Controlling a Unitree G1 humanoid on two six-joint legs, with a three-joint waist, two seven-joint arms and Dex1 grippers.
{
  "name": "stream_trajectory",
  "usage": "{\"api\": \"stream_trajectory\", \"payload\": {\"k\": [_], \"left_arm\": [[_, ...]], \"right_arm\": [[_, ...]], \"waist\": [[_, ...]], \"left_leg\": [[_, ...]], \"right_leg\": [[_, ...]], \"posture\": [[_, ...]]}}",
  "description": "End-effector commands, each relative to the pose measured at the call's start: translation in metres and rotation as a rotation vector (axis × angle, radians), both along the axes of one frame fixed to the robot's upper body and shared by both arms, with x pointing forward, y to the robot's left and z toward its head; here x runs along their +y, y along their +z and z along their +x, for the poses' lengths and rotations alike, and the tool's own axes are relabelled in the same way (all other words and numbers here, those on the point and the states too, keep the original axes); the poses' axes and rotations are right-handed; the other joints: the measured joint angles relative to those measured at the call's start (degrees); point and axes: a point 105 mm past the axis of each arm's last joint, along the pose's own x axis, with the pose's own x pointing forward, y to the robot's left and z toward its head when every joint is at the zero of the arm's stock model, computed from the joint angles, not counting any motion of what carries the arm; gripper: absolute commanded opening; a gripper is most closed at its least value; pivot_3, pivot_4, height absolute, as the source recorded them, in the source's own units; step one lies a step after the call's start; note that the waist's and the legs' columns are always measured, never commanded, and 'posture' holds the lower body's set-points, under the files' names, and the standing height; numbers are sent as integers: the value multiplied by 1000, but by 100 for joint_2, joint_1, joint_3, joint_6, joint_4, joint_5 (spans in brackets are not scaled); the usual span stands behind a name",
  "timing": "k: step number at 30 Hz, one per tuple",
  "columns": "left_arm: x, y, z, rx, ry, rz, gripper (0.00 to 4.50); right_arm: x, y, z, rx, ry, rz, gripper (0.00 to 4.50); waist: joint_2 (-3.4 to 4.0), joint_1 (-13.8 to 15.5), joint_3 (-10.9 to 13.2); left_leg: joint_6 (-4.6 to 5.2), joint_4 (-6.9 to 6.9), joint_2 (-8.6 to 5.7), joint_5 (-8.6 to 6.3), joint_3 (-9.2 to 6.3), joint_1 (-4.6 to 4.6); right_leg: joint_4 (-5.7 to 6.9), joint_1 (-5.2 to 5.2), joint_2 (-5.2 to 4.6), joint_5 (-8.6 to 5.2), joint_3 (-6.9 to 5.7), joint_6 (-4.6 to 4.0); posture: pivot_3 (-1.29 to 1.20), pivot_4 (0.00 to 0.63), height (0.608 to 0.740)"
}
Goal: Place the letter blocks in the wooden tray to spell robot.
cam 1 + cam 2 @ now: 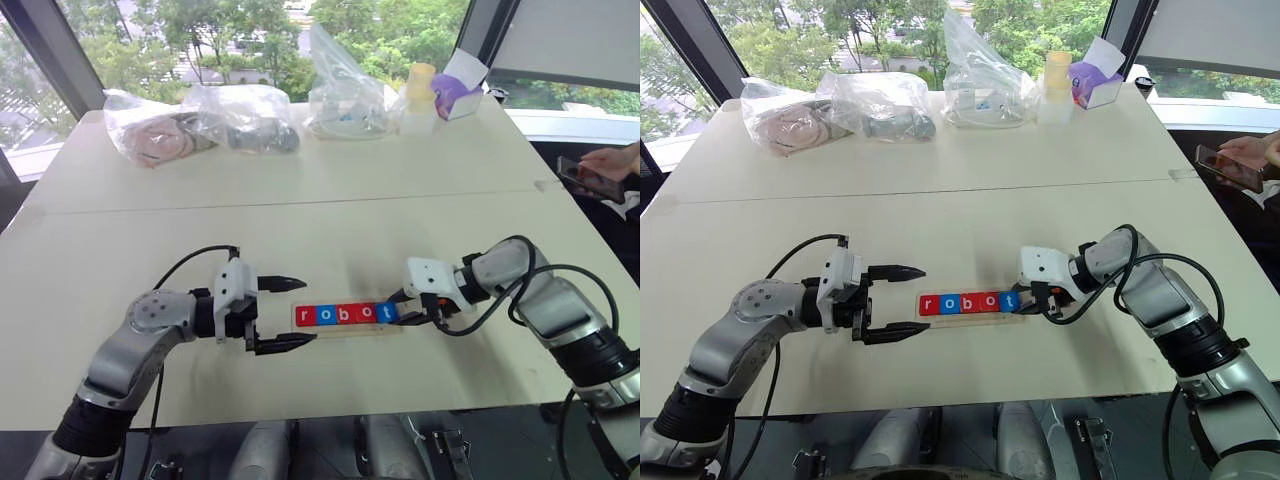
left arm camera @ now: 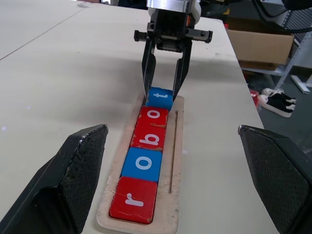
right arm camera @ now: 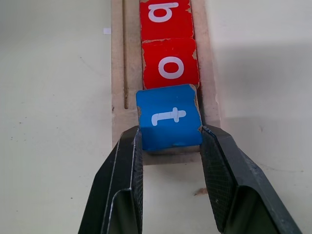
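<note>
Presently all five letter blocks [image 2: 146,151] sit in the wooden tray [image 2: 176,146] reading "robot"; right gripper [image 3: 170,146] is clamped on the blue t block [image 3: 168,117], left gripper [image 1: 283,315] gapes wide beside the tray's r end

Pale table [image 1: 330,215], seam running across the middle. Near the front edge, wooden tray [image 1: 347,327] lying flat. Along the far edge: three clear plastic bags [image 1: 245,118], a yellow-capped bottle [image 1: 419,97], a purple-and-white box [image 1: 459,88].
</note>
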Motion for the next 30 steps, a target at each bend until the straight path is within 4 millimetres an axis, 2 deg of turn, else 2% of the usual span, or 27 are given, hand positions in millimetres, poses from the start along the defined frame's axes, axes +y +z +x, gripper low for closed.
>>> {"api": "stream_trajectory", "payload": {"k": [1,6,10,13,20,30], "left_arm": [[-1,7,-2,-29,-9,-16,4500],[-1,5,-2,-28,-6,-15,4500],[0,4,-2,-29,-3,-15,4500],[0,5,-3,-29,-5,-16,4500],[-2,8,-1,-30,-10,-20,4500],[-5,10,-1,-32,-17,-22,4500]], "right_arm": [[4,7,1,-27,23,1,1099],[4,6,1,-18,18,-2,1099],[7,10,1,-20,14,12,3028],[13,21,0,-24,13,52,4445],[14,34,5,-65,-30,89,4445],[13,21,9,-72,-50,74,4445]], "waist": [[0,1,0],[0,-1,0],[0,-3,0],[0,0,0],[0,3,0],[0,-4,0]], "left_leg": [[0,0,0,0,0,0],[0,0,0,0,0,0],[0,0,0,0,0,0],[0,0,0,0,0,0],[0,0,0,0,-1,0],[0,0,0,0,0,0]], "right_leg": [[0,0,0,0,0,0],[0,0,0,0,0,0],[0,0,0,0,0,0],[0,0,0,0,0,0],[0,0,-1,0,0,0],[0,-1,-1,0,0,0]], "posture": [[0,150,740],[0,150,740],[0,150,740],[0,150,740],[0,150,740],[0,150,740]]}}
